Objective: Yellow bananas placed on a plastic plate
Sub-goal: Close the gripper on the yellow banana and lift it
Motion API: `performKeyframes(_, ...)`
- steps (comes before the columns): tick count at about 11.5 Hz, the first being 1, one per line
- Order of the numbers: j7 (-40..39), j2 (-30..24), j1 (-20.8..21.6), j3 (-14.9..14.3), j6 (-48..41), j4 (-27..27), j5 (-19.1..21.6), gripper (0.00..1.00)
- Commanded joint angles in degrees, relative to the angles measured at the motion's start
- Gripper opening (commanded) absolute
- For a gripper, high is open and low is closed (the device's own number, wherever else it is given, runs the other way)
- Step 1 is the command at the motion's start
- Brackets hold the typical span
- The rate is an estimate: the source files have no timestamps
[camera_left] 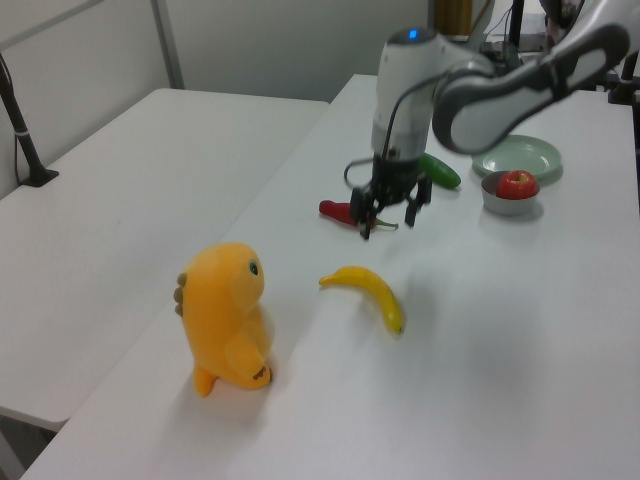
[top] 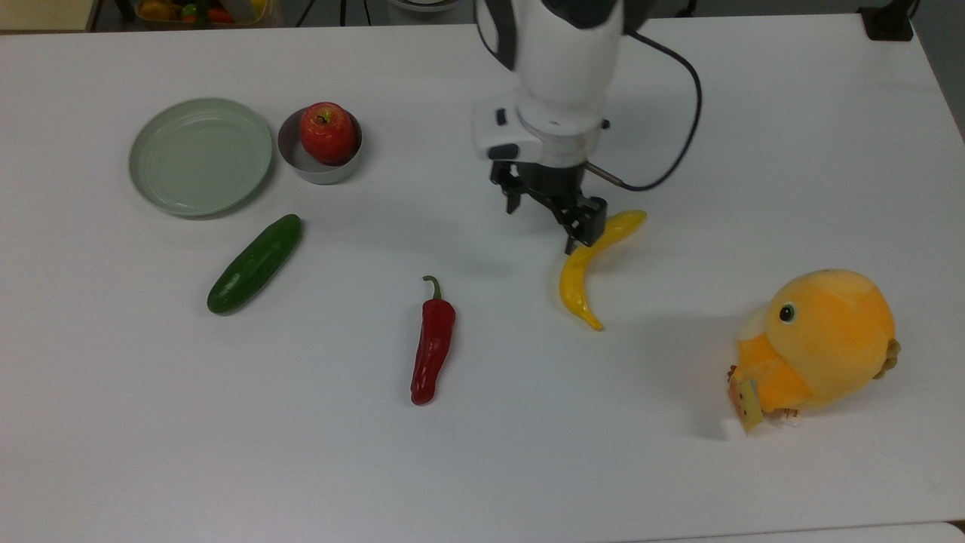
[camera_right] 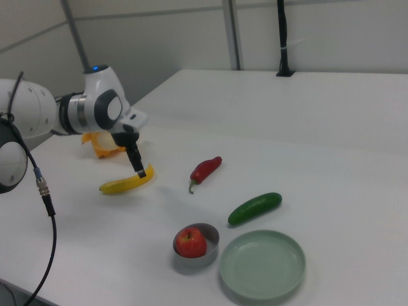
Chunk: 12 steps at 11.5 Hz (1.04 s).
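Top view | pincer (top: pixel 544 225) open above banana (top: pixel 582 279) | plate (top: pixel 200 156) empty

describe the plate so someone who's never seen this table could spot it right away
On the white table, look to the top view's far left, beside the small metal bowl holding a red apple. The plastic plate is there: round, shallow, pale grey-green, empty, and wider than the bowl.

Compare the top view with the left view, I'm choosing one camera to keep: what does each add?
Top view adds: the whole plastic plate, unobstructed, and a bin of colourful items past the table. Left view adds: a second white table alongside. Both: the open gripper near the yellow banana, chili, cucumber, apple, plush toy.
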Motion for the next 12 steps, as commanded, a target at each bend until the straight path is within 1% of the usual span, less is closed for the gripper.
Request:
performKeyframes(1,6.6,5.1,3.1,-0.7,1.3,4.7,-3.3,1.00)
performKeyframes(3,6.9,7.7,4.2,-0.6,1.6,5.5,-5.0,1.00)
performKeyframes(6,6.8,9.9,4.8,-0.4,3.2,5.4,-6.5,1.00)
performKeyframes(7,6.9,10.3,4.8,-0.3,3.4,5.4,-7.2,0.78)
performKeyframes(8,7.1,10.3,4.5,-0.3,3.6,5.5,-6.7,0.09)
performKeyframes(9,8.3,10.3,4.1,-0.3,3.6,5.7,-7.0,0.00)
performKeyframes(12,8.4,10.1,4.1,-0.2,3.5,6.2,-7.9,0.00)
